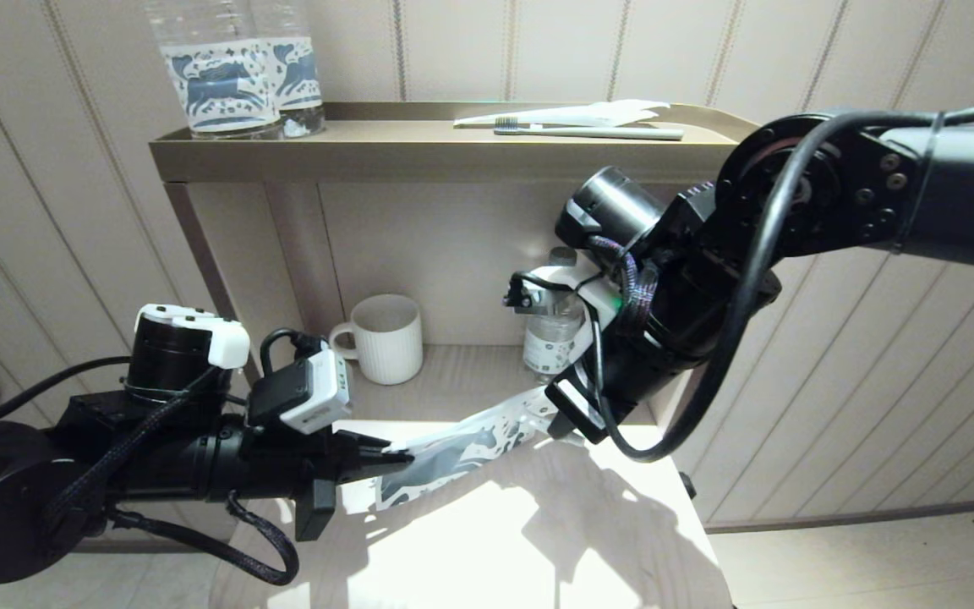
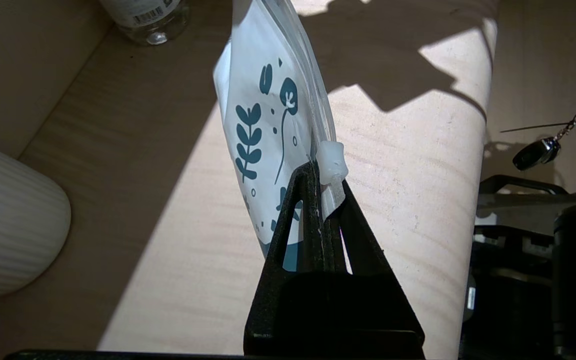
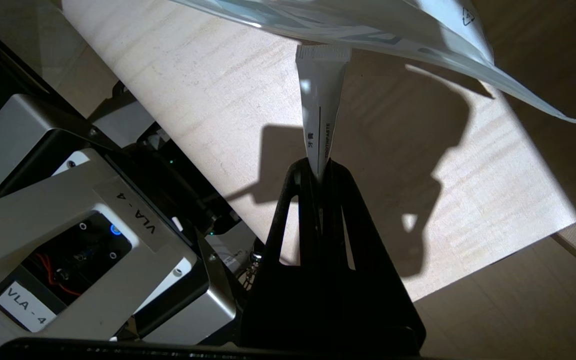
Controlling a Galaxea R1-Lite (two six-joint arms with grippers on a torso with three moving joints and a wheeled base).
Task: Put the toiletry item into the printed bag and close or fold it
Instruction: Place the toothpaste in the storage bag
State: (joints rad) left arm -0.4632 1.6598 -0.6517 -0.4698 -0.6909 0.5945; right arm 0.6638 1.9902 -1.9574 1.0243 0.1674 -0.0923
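Step in hand: insertion. The left gripper [image 2: 325, 192] is clamped on the top edge of the flat white plastic zip pouch printed with blue plants and a horse [image 2: 268, 130], right beside its white slider [image 2: 332, 161], and holds the pouch up over the front part of the pale wooden worktop [image 1: 487, 541].
Toiletry item: what the right gripper [image 3: 320, 172] pinches is a small white toothpaste tube with a crimped end [image 3: 320, 100] (not a toothbrush); the crimped end touches the underside of the pouch in the right wrist view.
Pouch position: stretched in the air between the two grippers, sloping up from the left one toward the right arm, clear of the worktop as far as I can tell.
Progress: I judge the tube not yet inside; whether the mouth is open cannot be told.
Next move calls for: finding the opening along the slider edge, lining the tube up with it and pushing it in lengthwise while the left grip holds steady; afterwards the slider must be run shut or the pouch folded.
Risk: the thin film may buckle if pushed against its face.
Surface: light wood grain, strong sunlight and hard shadows across the front.
Room: a ribbed white mug [image 1: 385, 338] and a small clear bottle [image 1: 550, 338] at the back edge; a beige shelf [image 1: 419, 152] above with two clear blue-labelled bottles [image 1: 238, 76] and a grey-green toothbrush [image 1: 588, 131] on a white wrapper; panelled cream walls.
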